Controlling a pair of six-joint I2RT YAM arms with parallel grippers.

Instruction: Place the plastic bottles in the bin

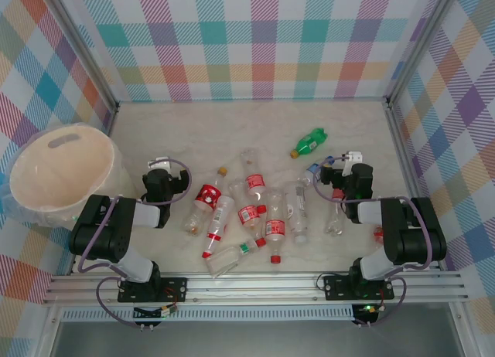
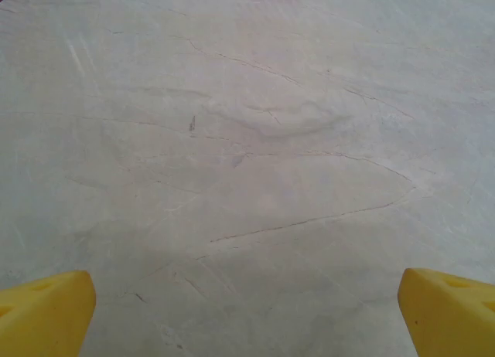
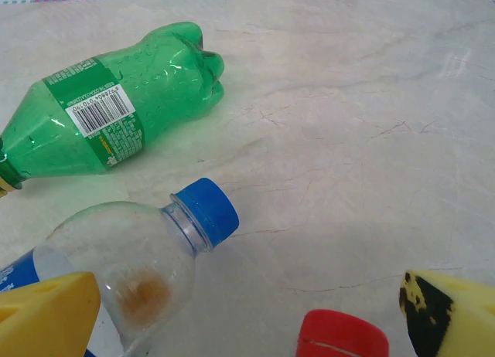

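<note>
- On the tabletop (image 1: 232, 121) ahead of you, the plastic bottles (image 1: 251, 185) lie scattered (the green bottle (image 3: 116, 102) is farther back).
- At far left stands the bin (image 1: 66, 175).
- Your left pincer (image 2: 247, 311) and right pincer (image 3: 249, 311) are spread wide, holding nothing.

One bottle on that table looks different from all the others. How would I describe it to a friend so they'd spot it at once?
Start at the pale, marble-patterned table and find the heap of clear bottles with red labels in its middle. Look past the heap, toward the far right: the green bottle lies on its side there, apart from the rest. It is the only one that is green all over, and it has a yellow cap.
</note>
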